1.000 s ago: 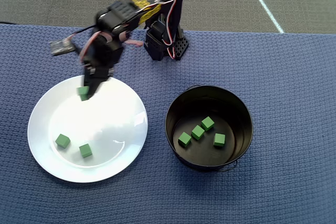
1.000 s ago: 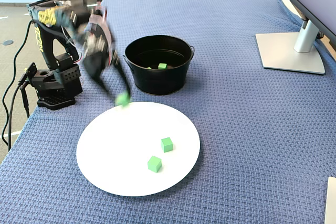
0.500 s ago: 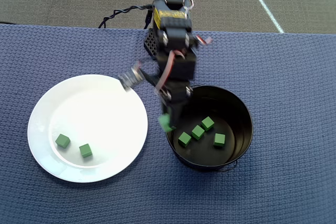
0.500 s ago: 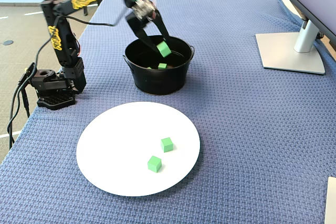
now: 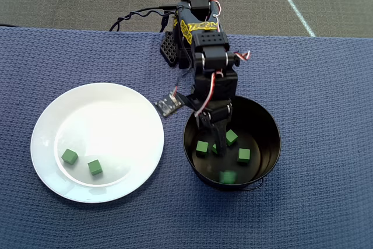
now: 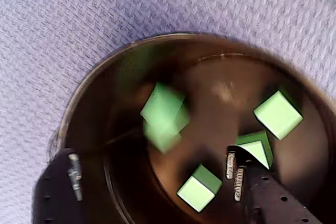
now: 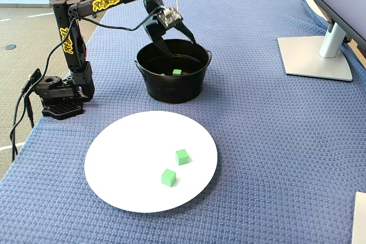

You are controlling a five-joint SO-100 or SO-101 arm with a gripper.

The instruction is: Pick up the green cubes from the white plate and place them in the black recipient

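1. With the gripper poised over the black recipient, I read its jaws as spread apart and empty; both fingers show splayed in the fixed view
2. Below the jaws, inside the pot, I count five green cubes. One near the wall away from the arm is blurred in the overhead view, and the wrist view shows a smeared cube, so I judge it freshly released and not yet settled
3. Well off to the side of the jaws, two cubes lie on the white plate, just beside each other and clear of the rim
4. Step in hand, as I judge it: release done, return to the plate pending
5. Risks: the tumbling cube could bounce, though the walls look tall enough to contain it. A low swing out could clip the pot rim or its wire handle and shift the pot. The two plate cubes sit close, so a wide approach may nudge one aside
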